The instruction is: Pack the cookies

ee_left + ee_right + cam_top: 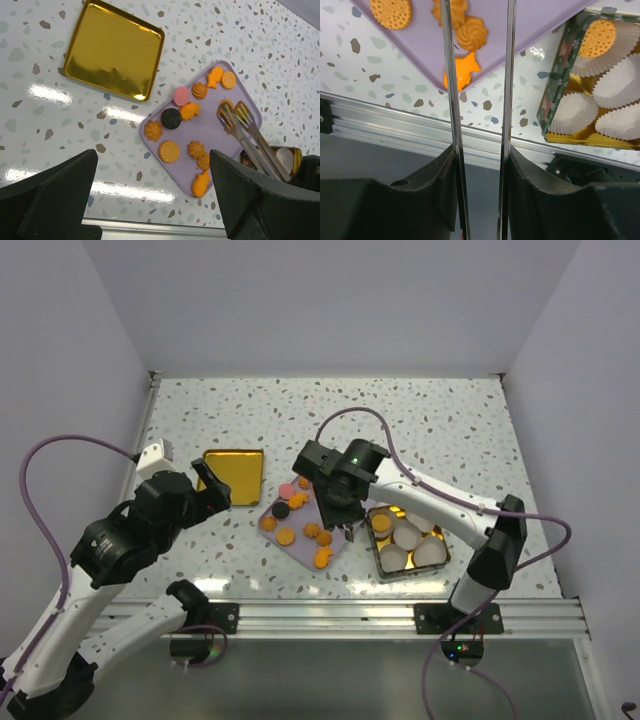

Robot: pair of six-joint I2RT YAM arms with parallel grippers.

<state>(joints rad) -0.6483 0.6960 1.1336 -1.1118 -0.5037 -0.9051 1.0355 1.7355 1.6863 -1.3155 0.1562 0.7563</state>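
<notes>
Gold-coloured and bare, a shallow tray (115,50) was seen towards the left side of the speckled counter (240,30). Above the counter the left fingers (55,200) were held spread as wide as they go, with nothing between them.

Further right, near the middle of the counter's near edge, a purple tray (215,130) was laid out with the cookies (169,150). About a dozen were counted on it, mostly orange, along with one pink and one black. Metal tongs (243,114) were clamped between the right fingers (440,190), which were closed on their two arms. The tips were lowered over an orange biscuit (225,105) by the purple tray's right edge. Whether that biscuit was actually pinched could not be told.

Just beside the purple tray, on its right, a patterned tin (555,95) was lined with white paper cups (625,85). One round golden cookie (600,37) was seen resting in a cup, while several other cups were empty.

Packing was judged to be barely begun, since nearly all the cookies were left to be carried across to the tin.
</notes>
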